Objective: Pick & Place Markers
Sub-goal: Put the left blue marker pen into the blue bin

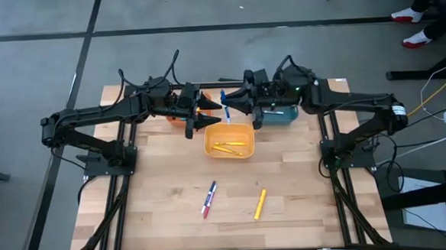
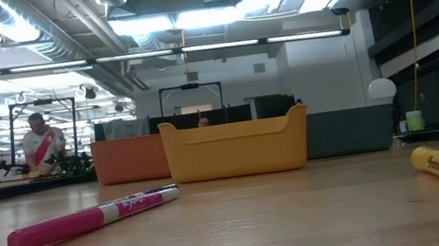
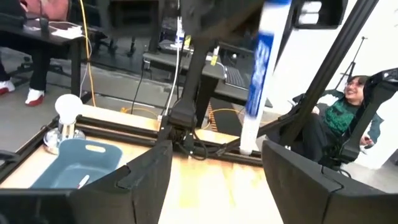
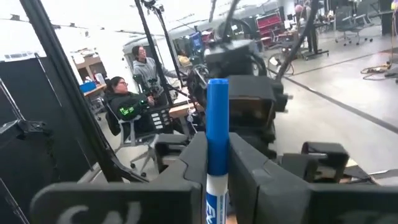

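While both arms meet above the far half of the counter (image 1: pixel 165 197), the stock stands as follows.

Sorted: yellow bin (image 1: pixel 228 141), mid-counter, holds what look like two yellow markers (image 1: pixel 230 147). Teal bin (image 1: pixel 280 116), behind it under the right arm, a marker visible inside from above. Orange bin (image 1: pixel 195 109), under the left arm, contents hidden.

In transit: one blue marker (image 1: pixel 224 106), held upright in the air between the two grippers, above the far edge of the yellow bin.

Outstanding: pink marker (image 1: pixel 208 200) with a blue one close alongside it, lying loose on the near part of the counter; one yellow marker (image 1: pixel 260 203) to their right, also loose. By my reckoning the job is partly done, with at least three left to collect plus the one in hand.

Right gripper (image 4: pixel 217 168): clamped on the blue marker, which stands up between its fingers; arm stretched inward from the right side.

Left gripper (image 3: pixel 211 168): fingers spread, nothing between them, pointed at the same marker hanging just ahead; arm stretched inward from the left. It looks like a handover or a drop is pending.
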Controlling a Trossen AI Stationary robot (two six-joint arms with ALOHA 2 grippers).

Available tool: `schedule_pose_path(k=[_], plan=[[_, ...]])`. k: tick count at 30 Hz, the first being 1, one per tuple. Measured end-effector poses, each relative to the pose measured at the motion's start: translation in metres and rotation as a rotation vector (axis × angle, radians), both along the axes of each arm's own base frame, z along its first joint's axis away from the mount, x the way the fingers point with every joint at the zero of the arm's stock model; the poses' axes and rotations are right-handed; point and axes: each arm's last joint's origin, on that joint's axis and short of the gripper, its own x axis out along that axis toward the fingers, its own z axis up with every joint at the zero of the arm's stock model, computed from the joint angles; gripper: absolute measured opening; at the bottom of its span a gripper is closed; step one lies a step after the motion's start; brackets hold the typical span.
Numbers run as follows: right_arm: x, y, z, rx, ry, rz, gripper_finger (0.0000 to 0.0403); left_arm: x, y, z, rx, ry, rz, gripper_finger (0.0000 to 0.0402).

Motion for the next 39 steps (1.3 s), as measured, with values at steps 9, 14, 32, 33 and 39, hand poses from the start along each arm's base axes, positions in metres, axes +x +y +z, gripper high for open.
schedule_pose_path(k=[9, 14, 32, 33, 39], plan=[[-0.024, -0.003, 0.025, -0.061, 0.182, -0.139, 0.0041, 0.0, 0.0, -0.001, 0.001, 0.006, 0.001, 0.0238], [-0.035, -0.003, 0.034, -0.103, 0.283, -0.207, 0.0041, 0.0, 0.0, -0.001, -0.015, 0.007, 0.002, 0.0237], [-0.063, -0.053, 0.026, -0.175, 0.551, -0.407, 0.0041, 0.0, 0.0, -0.001, -0.054, 0.01, 0.006, 0.0238], [-0.064, -0.055, 0.024, -0.171, 0.565, -0.401, 0.0041, 0.0, 0.0, -0.001, -0.054, 0.01, 0.006, 0.0237], [-0.075, -0.066, 0.012, -0.184, 0.703, -0.37, 0.0041, 0.0, 0.0, -0.001, -0.06, 0.01, 0.015, 0.0235]])
